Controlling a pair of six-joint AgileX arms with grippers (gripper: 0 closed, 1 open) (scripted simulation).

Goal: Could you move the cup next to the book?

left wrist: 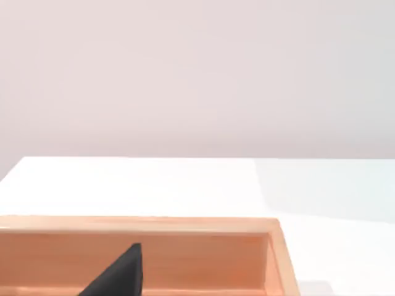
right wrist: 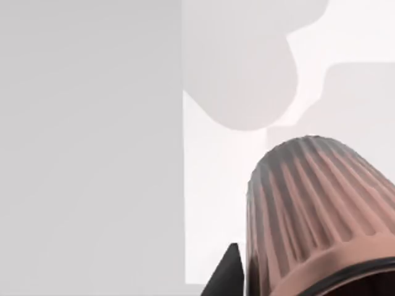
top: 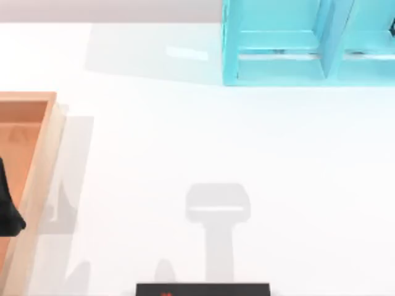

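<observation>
Ribbed cup (right wrist: 321,216), pale pink flutes over a brownish-red band, pressed close under the right wrist camera, with one dark finger (right wrist: 227,274) touching its side. Judged clenched on the cup: right gripper (top: 202,290) grasping it, no gap seen at the finger.

Reference landmark: wooden tray (top: 38,154) at the top view's left edge.

- Right gripper: well apart from the tray, out of sight in the top view. Red sliver seen on the black object at that view's lower edge.
- Grey shadow (top: 217,203) on the white table (top: 296,185), between the tray and the table's right side; cast by something fixed, not by the load.
- Left gripper (top: 9,203): parked over the tray, idle. Grip state: cannot tell.
- Cyan shelf (top: 278,61): well apart from the tray, at the far right of the table.

Step in hand, as judged: transport, with pick-up complete and placement not yet done.

Requirements for the next move:
1. Confirm the position of the book before committing; cannot tell it from these views.
2. Carry the cup level, away from the tray and clear of the shelf.
3. Lower until the base meets the table just beside the book, not on it.
4. Release only once the cup stands upright.
</observation>
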